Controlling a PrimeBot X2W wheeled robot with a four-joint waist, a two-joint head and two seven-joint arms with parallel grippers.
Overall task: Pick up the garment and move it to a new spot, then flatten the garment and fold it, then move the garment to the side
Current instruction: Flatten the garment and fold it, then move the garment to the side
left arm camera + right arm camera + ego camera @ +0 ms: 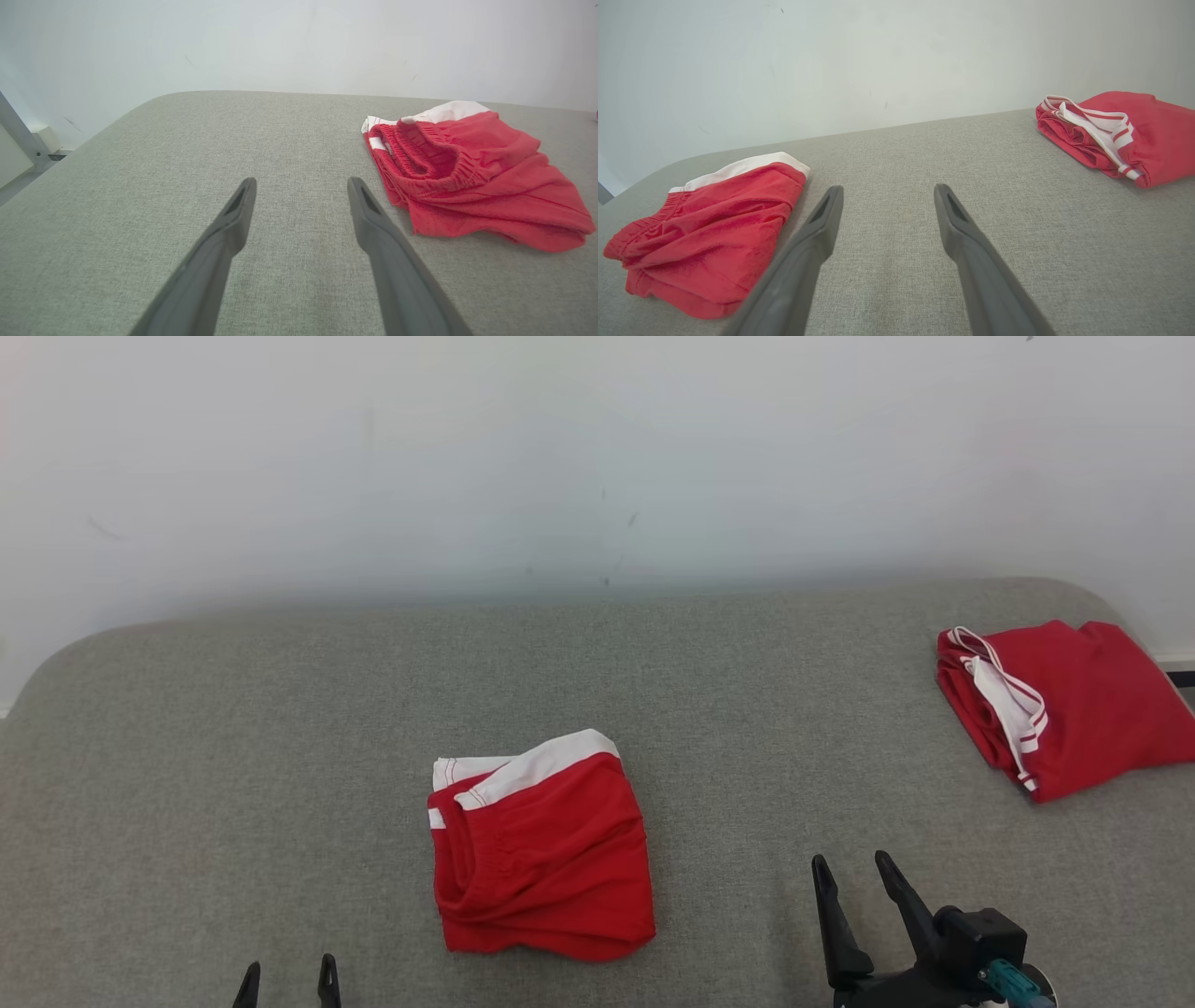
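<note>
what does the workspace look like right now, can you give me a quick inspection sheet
surface: grey fabric pad, flat, with rounded far corners
job's things: red shorts with white trim, folded, lying mid-pad, touched by neither gripper
clutter: second red garment with white stripes, folded, at the pad's far right, well apart from the shorts
grippers: left gripper open, holding nothing; right gripper open, holding nothing; the shorts lie between them and a little ahead
cables: nothing seen
surroundings: white wall behind the pad, with a few faint marks

Head camera looks down; low wrist cameras apparently share the shorts [472, 186].
</note>
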